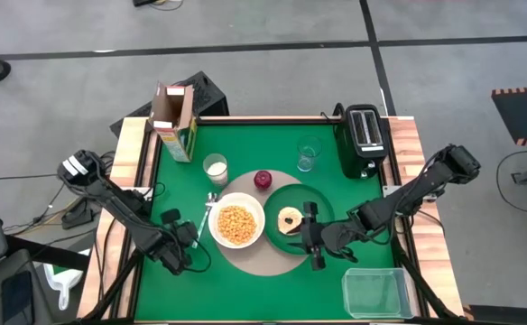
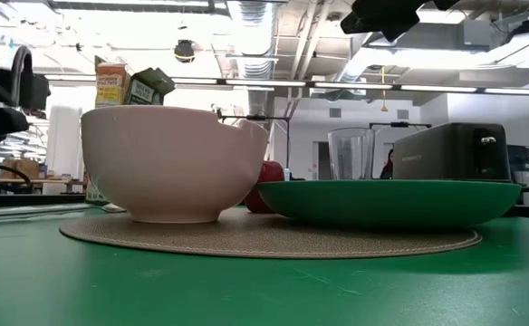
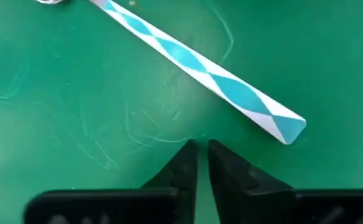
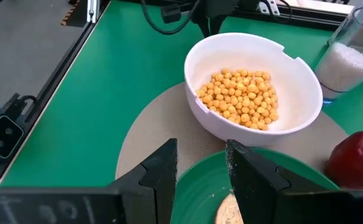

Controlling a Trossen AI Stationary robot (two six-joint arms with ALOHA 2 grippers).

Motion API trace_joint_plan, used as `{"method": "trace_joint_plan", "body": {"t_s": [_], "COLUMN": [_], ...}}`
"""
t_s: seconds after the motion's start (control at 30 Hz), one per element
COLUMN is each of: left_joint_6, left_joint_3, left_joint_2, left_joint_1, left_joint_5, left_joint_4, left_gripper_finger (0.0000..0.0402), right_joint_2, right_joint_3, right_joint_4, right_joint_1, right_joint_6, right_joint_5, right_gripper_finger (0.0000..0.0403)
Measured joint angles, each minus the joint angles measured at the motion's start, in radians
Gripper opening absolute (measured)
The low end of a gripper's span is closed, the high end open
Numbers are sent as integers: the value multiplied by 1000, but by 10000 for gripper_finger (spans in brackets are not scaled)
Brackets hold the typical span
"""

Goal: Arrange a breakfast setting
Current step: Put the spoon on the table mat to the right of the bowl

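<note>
Setting nearly assembled on tan mat [image 1: 262, 255]: cereal-filled white bowl [image 1: 236, 225], bagel [image 1: 291, 219] on green plate [image 1: 322, 200] for reach. Spoon [image 3: 201, 68] flat on tabletop [image 1: 245, 149] beside bowl. Left tool [image 3: 198, 163] nearly closed, empty, just short of handle. Right tool [image 4: 201, 167] part-open, empty, above plate.

We see only part of the spoon [image 3: 200, 68]; its round end is cut off. The bagel [image 4: 230, 211] is partly behind the right gripper [image 4: 201, 180].
</note>
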Motion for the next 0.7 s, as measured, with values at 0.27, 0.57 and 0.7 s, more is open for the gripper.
{"method": "trace_joint_plan", "body": {"t_s": [0.27,0.57,0.7], "left_joint_6": [84,85,96], "left_joint_3": [2,30,31], "left_joint_2": [35,40,40], "left_joint_1": [0,1,1], "left_joint_5": [2,2,5], "left_joint_4": [58,112,150], "left_gripper_finger": [5,1,0], "right_joint_2": [0,0,0], "right_joint_3": [0,0,0], "right_joint_4": [3,3,3], "right_joint_1": [0,0,0], "right_joint_6": [15,21,21], "right_joint_5": [0,1,1], "right_gripper_finger": [163,163,163]}}
